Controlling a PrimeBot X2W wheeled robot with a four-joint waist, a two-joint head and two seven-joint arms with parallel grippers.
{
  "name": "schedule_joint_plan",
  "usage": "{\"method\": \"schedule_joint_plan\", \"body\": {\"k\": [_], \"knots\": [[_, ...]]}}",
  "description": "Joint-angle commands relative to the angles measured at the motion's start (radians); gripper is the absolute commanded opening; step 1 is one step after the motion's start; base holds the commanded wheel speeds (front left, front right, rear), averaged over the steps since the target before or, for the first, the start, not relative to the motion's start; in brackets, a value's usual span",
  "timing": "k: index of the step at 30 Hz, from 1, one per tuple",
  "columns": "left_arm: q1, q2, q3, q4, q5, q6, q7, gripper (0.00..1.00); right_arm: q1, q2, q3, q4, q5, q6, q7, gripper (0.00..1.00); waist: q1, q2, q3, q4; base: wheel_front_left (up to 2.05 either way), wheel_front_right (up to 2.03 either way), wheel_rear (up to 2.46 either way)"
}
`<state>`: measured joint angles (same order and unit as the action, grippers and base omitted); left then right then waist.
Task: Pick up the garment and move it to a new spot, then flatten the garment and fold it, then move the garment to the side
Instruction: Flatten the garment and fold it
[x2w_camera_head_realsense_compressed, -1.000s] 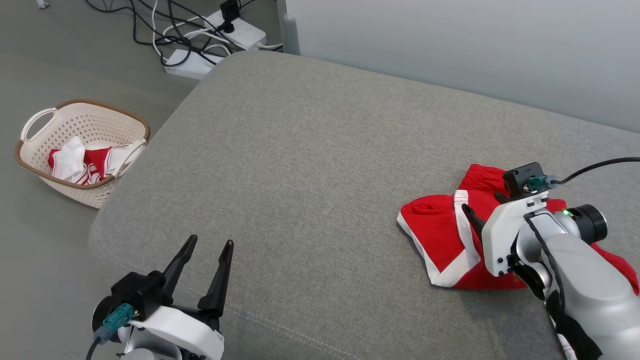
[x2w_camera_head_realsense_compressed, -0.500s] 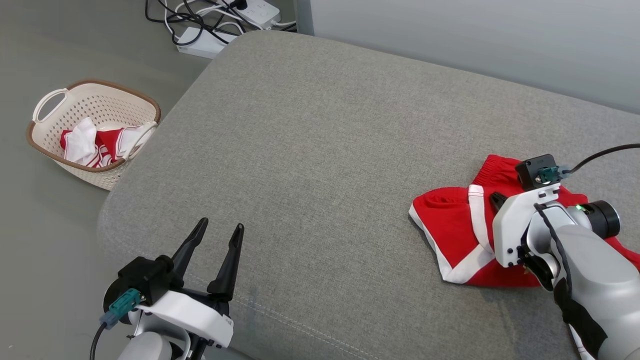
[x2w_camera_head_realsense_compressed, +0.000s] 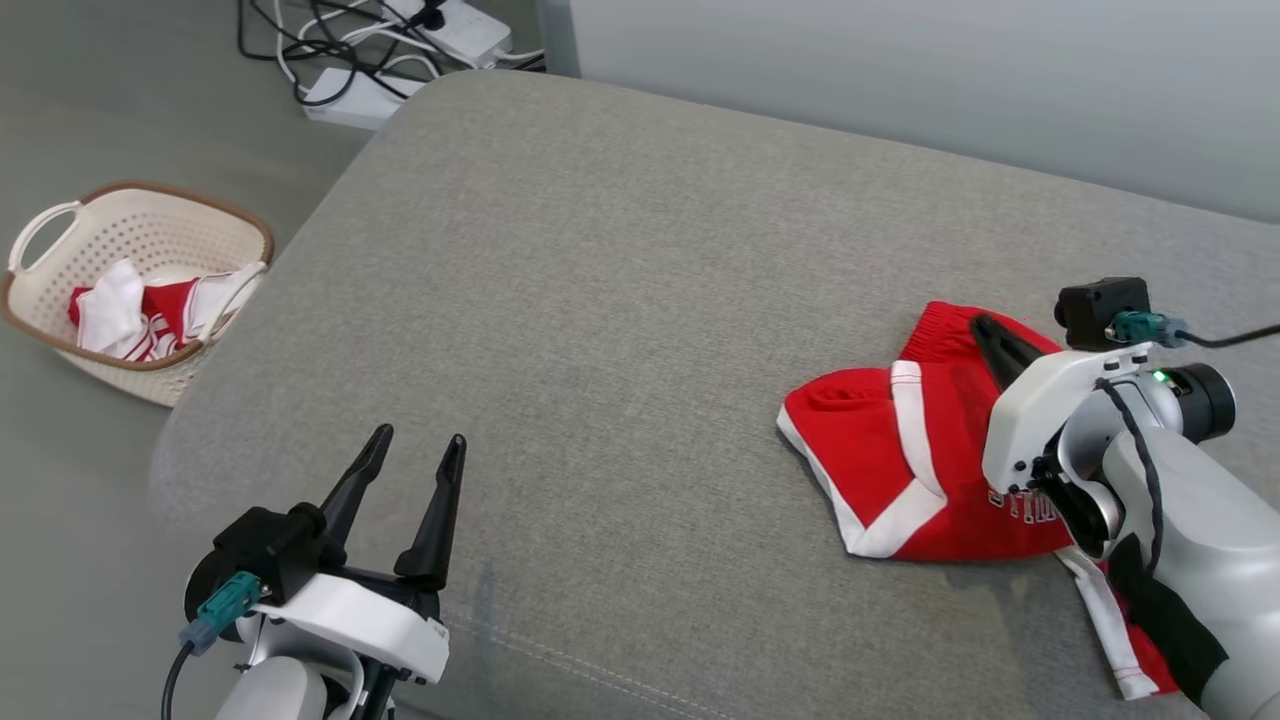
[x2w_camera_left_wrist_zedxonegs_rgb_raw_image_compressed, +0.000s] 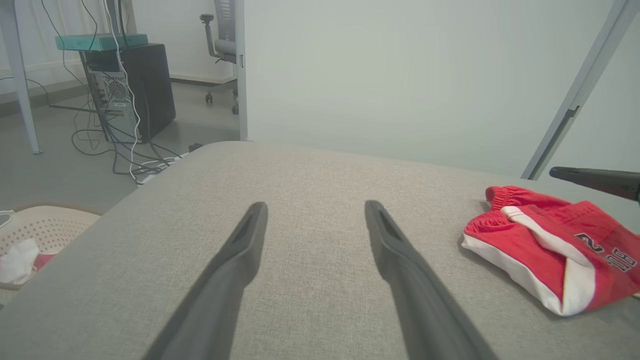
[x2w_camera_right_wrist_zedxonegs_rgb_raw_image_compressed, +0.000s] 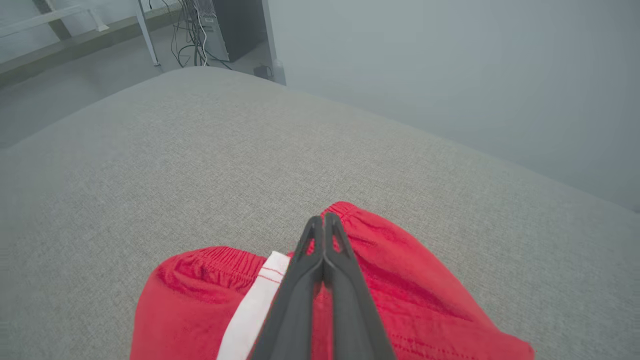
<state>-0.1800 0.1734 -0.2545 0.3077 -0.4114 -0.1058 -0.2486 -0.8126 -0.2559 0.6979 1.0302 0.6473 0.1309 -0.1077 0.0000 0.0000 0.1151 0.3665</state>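
Since a second ago the right claw (x2w_camera_head_realsense_compressed: 985, 330) has clenched: its two dark fingers, spread over the cloth before, now press together along their whole length, and no fabric can be seen between them. The tips hang just above the elastic waistband of the red shorts (x2w_camera_head_realsense_compressed: 900, 460), clear of the cloth (the left wrist view shows open air under the finger).

The shorts lie crumpled on the right part of the grey cushion (x2w_camera_head_realsense_compressed: 600, 300), toward its near edge. They have white trim along the hems, a white stripe down one side and dark lettering on one leg. One leg runs under the pale right forearm toward the cushion's near edge.

The left claw (x2w_camera_head_realsense_compressed: 420, 440) hovers over the cushion's near left corner, its fingers spread wide and empty, pointing toward the cushion's far edge.

On the floor just beside the cushion's left edge stands a cream basket (x2w_camera_head_realsense_compressed: 130, 375) with a brown rim, holding a heap of red and white clothes (x2w_camera_head_realsense_compressed: 150, 310). Past the cushion's far left corner, white power strips (x2w_camera_head_realsense_compressed: 345, 95) and a tangle of black and white cables (x2w_camera_head_realsense_compressed: 300, 35) lie on the floor. A pale wall (x2w_camera_head_realsense_compressed: 900, 80) runs behind the cushion's far edge.
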Motion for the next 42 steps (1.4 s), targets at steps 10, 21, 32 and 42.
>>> {"method": "schedule_joint_plan", "body": {"k": [10,21,32,42], "knots": [[0.008,0.025,0.102,-0.048,0.032,0.004,-0.013,1.0,0.214,-0.072,-0.159,-0.31,-0.026,0.0,-0.153,1.0,0.0,0.0,-0.039,-0.137,0.0,0.0,0.0],[0.06,0.055,0.134,-0.058,0.042,0.034,-0.012,1.0,0.643,0.047,-0.515,-0.758,-0.29,0.0,-0.154,1.0,0.0,0.0,-0.091,-0.271,0.0,0.0,0.0],[0.122,0.08,0.146,-0.099,0.038,0.064,0.014,1.0,0.894,0.147,-0.647,-0.909,-0.403,0.0,-0.141,1.0,0.0,0.0,-0.129,-0.311,0.0,0.0,0.0],[0.162,0.092,0.152,-0.143,0.028,0.086,0.04,1.0,0.944,0.183,-0.672,-0.963,-0.424,0.0,-0.109,1.0,0.0,0.0,-0.142,-0.314,0.0,0.0,0.0]]}}
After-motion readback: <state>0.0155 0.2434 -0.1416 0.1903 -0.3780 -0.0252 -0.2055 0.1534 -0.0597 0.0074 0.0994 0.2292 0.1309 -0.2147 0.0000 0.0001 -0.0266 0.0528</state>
